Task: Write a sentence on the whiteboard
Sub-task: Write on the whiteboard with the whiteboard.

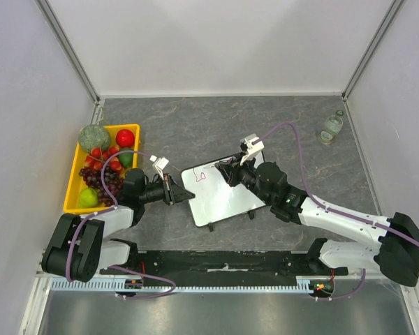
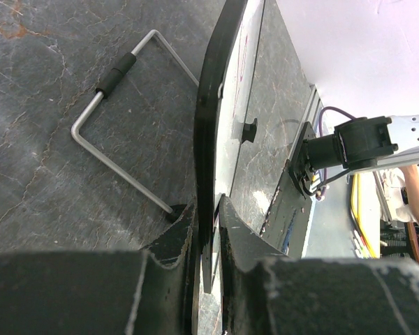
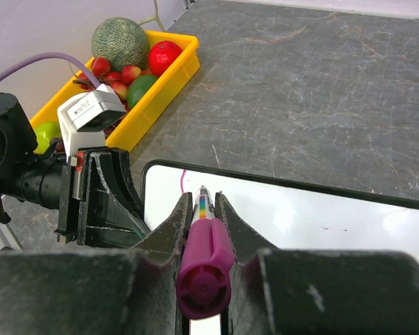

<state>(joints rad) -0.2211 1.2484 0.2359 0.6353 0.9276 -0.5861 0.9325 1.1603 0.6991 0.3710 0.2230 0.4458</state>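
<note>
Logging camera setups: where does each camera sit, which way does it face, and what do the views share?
Top external: above and behind the robot, looking down; left arm and right arm show.
Left wrist: on the left arm, looks along the left gripper, clamped on the whiteboard edge.
Right wrist: on the right arm, looks past the right gripper and its marker toward the fruit tray.
Shared: all three show the whiteboard.
</note>
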